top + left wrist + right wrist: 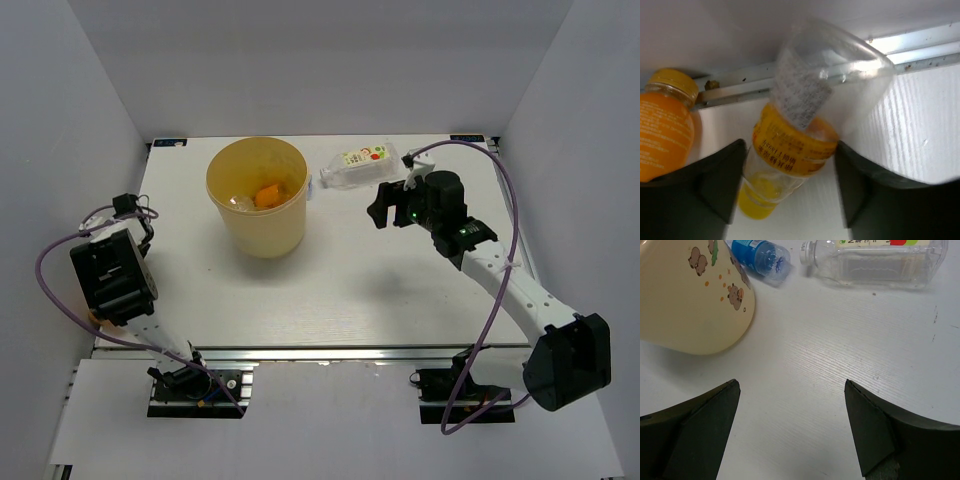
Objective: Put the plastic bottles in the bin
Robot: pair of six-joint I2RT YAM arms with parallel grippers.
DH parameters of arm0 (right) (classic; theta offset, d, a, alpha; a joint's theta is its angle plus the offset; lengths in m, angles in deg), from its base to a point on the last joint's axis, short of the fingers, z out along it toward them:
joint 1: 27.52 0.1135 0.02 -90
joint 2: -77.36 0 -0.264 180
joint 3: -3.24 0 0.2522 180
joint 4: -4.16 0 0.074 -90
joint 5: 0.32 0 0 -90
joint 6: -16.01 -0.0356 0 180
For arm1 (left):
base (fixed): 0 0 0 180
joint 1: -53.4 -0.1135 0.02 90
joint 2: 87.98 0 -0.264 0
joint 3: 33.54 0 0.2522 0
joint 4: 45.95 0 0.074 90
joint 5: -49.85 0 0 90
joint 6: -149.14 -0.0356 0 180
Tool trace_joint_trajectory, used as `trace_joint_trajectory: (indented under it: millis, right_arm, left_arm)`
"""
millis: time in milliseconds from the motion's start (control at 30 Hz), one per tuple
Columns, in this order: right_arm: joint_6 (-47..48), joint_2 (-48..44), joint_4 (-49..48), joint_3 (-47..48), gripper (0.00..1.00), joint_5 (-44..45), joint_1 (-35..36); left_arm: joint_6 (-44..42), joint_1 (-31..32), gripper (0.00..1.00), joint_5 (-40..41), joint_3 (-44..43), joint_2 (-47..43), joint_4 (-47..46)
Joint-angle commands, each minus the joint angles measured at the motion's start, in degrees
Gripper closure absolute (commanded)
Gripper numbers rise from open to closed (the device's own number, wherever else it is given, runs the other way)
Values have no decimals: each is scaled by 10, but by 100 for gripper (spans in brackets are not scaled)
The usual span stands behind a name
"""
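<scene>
1. Clamping the tilted yellow-labelled bottle (800, 100) off-centre could squirt it sideways from the left tool (788, 150), whose jaws flank it; a firm grip cannot be told.
2. Left arm sits folded at the left edge of the surface (380, 290), well apart from the bin (262, 235).
3. Right tool (791, 385) hangs open near the clear bottle (875, 262).

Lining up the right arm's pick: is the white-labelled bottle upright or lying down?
Lying down: the bottle rests lengthwise on the table, cap toward the bin.
</scene>
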Motion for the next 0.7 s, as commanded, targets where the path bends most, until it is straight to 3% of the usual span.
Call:
trace_joint_trajectory:
  millis: [0,100,367,467,500,667]
  right_arm:
    - [-9,-4,-18,12,11,-4,-4]
    - [-10,-13,-19,4,11,-8,-4]
    - [-15,-69,-21,-37,11,16,-8]
    - [-18,-93,-25,-50,11,22,-8]
    - [-18,-98,-27,-56,11,22,-8]
    - [-20,-133,-33,-77,11,28,-10]
  left_arm:
    - [13,-4,29,-23,7,-21,1]
    - [12,-3,40,-58,-3,-46,15]
    - [21,32,53,-221,-41,-200,-12]
    - [16,99,55,-241,-110,-247,-19]
    - [13,149,55,-234,-129,-260,-20]
    - [-13,288,55,-277,-209,-268,-68]
